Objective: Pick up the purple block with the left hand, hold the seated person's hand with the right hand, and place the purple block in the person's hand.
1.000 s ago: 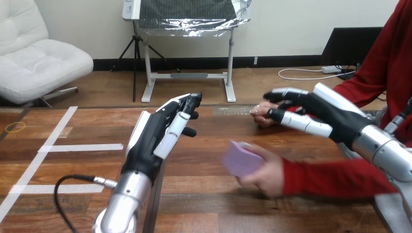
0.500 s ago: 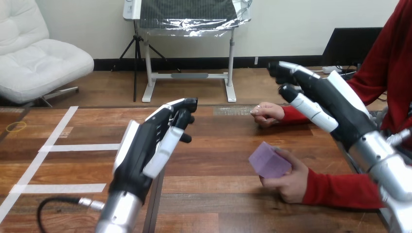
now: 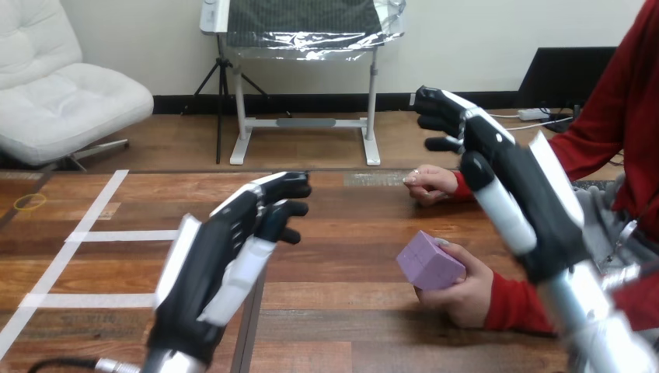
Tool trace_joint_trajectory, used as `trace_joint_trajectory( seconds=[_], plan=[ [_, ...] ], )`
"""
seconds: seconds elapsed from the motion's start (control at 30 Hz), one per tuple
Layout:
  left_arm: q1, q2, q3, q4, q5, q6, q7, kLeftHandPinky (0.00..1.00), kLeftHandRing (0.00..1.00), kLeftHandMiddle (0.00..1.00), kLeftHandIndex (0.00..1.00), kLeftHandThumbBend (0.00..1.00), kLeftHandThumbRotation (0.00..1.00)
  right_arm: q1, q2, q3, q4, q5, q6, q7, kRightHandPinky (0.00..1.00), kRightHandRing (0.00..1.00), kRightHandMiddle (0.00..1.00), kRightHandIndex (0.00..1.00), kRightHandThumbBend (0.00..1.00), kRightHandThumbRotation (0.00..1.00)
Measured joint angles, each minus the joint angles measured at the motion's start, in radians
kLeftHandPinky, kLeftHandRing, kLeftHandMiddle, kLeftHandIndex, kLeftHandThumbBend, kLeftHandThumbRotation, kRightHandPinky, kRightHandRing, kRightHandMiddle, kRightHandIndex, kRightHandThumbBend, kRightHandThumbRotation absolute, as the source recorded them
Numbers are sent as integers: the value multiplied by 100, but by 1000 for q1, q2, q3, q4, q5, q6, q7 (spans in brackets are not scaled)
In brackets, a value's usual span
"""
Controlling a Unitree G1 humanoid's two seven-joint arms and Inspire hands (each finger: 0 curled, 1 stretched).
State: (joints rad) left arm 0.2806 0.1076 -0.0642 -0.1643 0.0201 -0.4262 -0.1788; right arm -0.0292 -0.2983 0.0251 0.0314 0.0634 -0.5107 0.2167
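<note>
While the left hand hovers, white tape stripes the table.

A wooden counter crossed by white tape strips fills the foreground. Beyond it, a wood floor meets a pale wall with black skirting. A white padded chair stands at left. At centre, a white stand carries a foil-covered panel, with a black tripod just beside it.

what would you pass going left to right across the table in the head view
white tape lines → left robot hand → purple block → the person's hand holding it → right robot hand
</note>
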Motion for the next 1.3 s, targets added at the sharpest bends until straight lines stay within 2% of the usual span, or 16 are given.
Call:
trace_joint_trajectory(
  seconds=[0.23,0.43,0.63,0.83,1.03,1.3],
  plan=[
    [63,0,3,-17,-54,-70,-5,61,70,73,73,72,86,105,80,30,-55,18,-50,-4,83,87,88,87,76,100],
    [93,1,6,-19,-67,-125,-5,59,69,74,73,66,87,184,111,62,-65,17,-89,14,85,89,89,89,73,100],
    [109,3,5,-19,-90,-170,-5,57,70,74,74,62,86,240,123,82,-63,15,-110,24,84,89,89,89,72,100],
    [111,3,5,-19,-109,-201,-3,56,71,74,75,60,85,274,128,83,-57,21,-129,41,83,88,89,88,70,100],
    [111,2,4,-18,-109,-221,7,60,73,76,76,59,88,295,130,83,-53,45,-144,64,83,87,89,88,69,100],
    [108,1,-1,-6,-113,-244,14,67,75,77,77,59,85,317,137,83,-53,58,-146,73,83,87,88,89,69,100]
  ],
)
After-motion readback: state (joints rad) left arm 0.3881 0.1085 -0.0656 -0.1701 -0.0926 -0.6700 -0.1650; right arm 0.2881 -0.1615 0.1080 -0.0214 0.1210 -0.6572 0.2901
